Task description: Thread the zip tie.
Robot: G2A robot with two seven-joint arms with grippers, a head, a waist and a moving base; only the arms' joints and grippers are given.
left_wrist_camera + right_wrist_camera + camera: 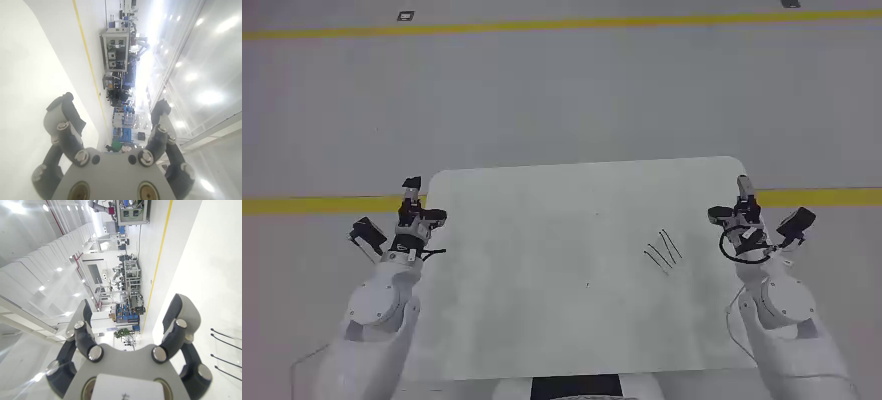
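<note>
Zero zip ties (663,251) in hand: as I judge it, the work stands at its first step, the pick-up; nothing is threaded.

Next move: by my reckoning the right gripper (743,185), being the closer, has to come inward and down over one tie and pinch it near the head without dragging its neighbours. The left gripper (412,188) would then have to take the tail so that the tip can meet the head's slot. Ties this thin and flat, lying this close together, call for an exact pinch.

Where the zip ties lie: black, loose and roughly parallel on the white table (542,260), toward its right side and nearer the robot than either gripper's tips. Four heads (212,335) show in the right wrist view.

Right gripper (131,300): fingers spread wide with nothing between them, held at the table's right edge. It is near the ties but apart from them; they lie inward of it and a little toward the robot.

Left gripper (114,100): likewise spread and empty, just beside the table's left edge, well apart from the ties, with most of the tabletop between.

Beyond: the table's far edge, then grey floor crossed by a yellow floor line (302,205).
</note>
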